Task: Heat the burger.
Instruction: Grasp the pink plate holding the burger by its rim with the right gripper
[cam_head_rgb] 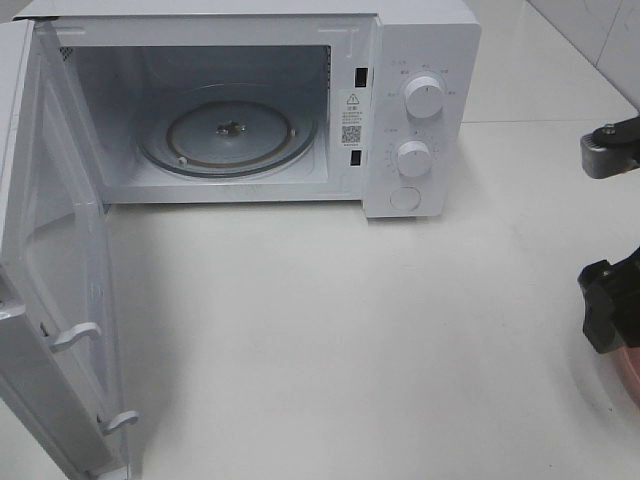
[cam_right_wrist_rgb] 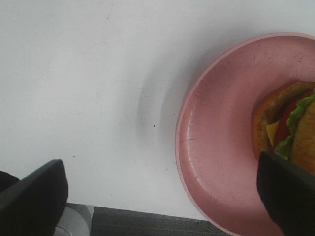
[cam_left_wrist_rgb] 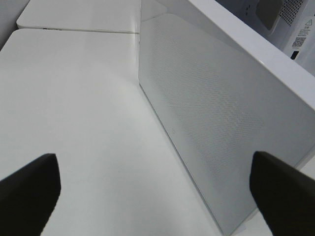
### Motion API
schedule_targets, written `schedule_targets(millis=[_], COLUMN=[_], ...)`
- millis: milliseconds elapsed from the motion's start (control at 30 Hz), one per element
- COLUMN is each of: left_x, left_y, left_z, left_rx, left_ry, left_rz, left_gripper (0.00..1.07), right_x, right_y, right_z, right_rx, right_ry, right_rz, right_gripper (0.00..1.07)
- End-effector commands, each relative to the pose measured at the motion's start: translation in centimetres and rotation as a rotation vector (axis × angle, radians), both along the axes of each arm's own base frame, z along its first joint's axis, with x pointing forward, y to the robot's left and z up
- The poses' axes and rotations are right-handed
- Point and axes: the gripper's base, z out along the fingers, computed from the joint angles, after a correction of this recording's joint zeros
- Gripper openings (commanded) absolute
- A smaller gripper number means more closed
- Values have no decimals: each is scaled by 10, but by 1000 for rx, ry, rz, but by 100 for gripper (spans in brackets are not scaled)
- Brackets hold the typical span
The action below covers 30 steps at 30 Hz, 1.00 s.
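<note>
the burger (cam_right_wrist_rgb: 290,118) sits on a pink plate (cam_right_wrist_rgb: 211,147) far to the right on the white table (cam_head_rgb: 350,330), well apart from the open microwave (cam_head_rgb: 420,110). the right gripper (cam_right_wrist_rgb: 160,196) hangs above the plate's rim, jaws spread wide and empty. the left gripper (cam_left_wrist_rgb: 157,191), also spread, is beside the microwave door (cam_left_wrist_rgb: 211,123).

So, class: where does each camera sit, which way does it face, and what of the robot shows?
Exterior high: up high, facing down at the microwave and its open door; right arm at the edge.
Left wrist: on the left arm, facing the door's outer face; left fingers show.
Right wrist: on the right arm, looking down at the burger on the pink plate; right fingers show.
Shared: exterior high and left wrist both show the door.
</note>
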Motion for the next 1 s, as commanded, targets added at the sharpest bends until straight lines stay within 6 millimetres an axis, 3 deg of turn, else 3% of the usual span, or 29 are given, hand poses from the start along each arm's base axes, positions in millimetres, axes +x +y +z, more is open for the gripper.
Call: schedule_targets(millis=[33, 533, 1000], left_x=[-3, -3, -3], left_y=[0, 0, 0], left_z=[0, 0, 0], left_rx=[3, 3, 3], left_ry=[-26, -26, -26], left_rz=[-8, -8, -8], left_gripper=[100, 100, 100], right_x=[-1, 3, 19], right_y=[-5, -36, -35], right_z=[-5, -31, -64], right_rx=[-5, 2, -1], right_ry=[-6, 8, 91], right_rz=[-8, -126, -124], right_gripper=[98, 92, 88])
